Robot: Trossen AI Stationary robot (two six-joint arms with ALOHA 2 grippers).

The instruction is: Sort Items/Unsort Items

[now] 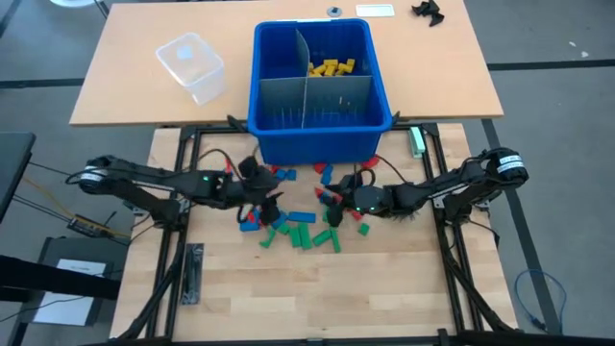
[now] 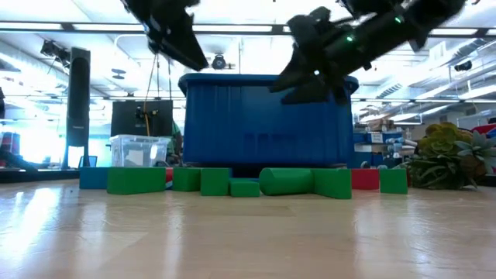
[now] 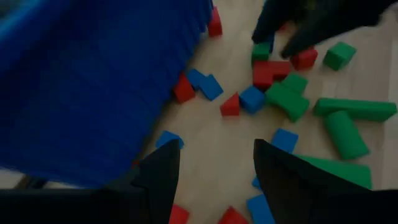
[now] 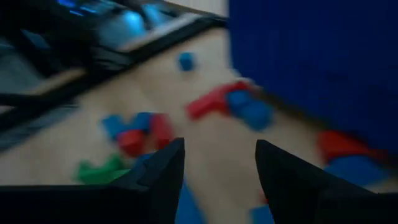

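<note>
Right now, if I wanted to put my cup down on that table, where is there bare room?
The near wooden table, below the scattered blocks, lies bare. The far tabletop is bare left of the clear container. It is crowded in front of the blue bin, where both the left tool and right tool hover open.

Overhead, table-level, two wrist cameras (close)

Red, blue and green toy blocks (image 1: 303,231) (short bricks, wedges and one green cylinder (image 2: 286,182)) lie scattered loose on the table just in front of the blue bin (image 1: 288,144). Green pieces lie farthest from the bin; red and blue ones nearest it. Yellow blocks (image 1: 332,67) are piled inside the bin's rear right compartment.
</note>
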